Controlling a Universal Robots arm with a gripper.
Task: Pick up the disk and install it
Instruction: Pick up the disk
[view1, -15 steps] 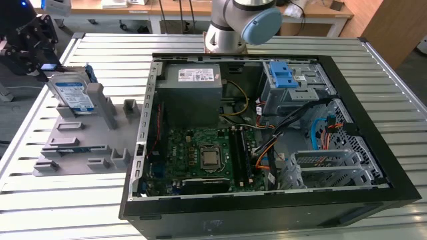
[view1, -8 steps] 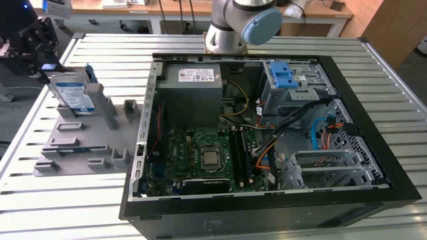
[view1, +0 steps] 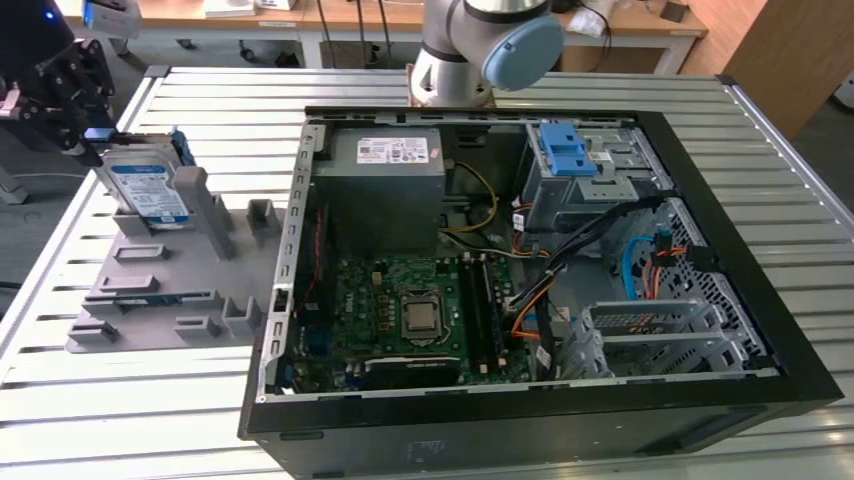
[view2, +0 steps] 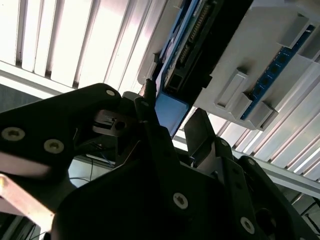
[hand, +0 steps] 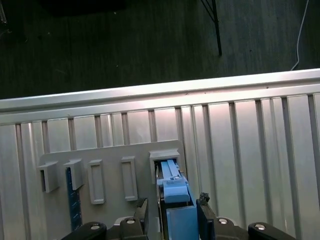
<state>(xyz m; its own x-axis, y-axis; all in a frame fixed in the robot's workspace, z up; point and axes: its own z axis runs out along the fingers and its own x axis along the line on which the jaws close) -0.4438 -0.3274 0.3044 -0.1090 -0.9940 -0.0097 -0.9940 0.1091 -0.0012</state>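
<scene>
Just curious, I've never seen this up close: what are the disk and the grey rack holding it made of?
The disk: silver body with a dull sheen, likely metal, under a white-and-blue label, perhaps paper. Its blue frame looks like matte plastic. The grey rack: uniform matte grey, blocky shapes, probably plastic.

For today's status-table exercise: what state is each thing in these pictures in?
Disk: upright in the grey holder, not yet lifted.
Case: lying flat, side open.
Gripper: astride the disk's top end.
</scene>
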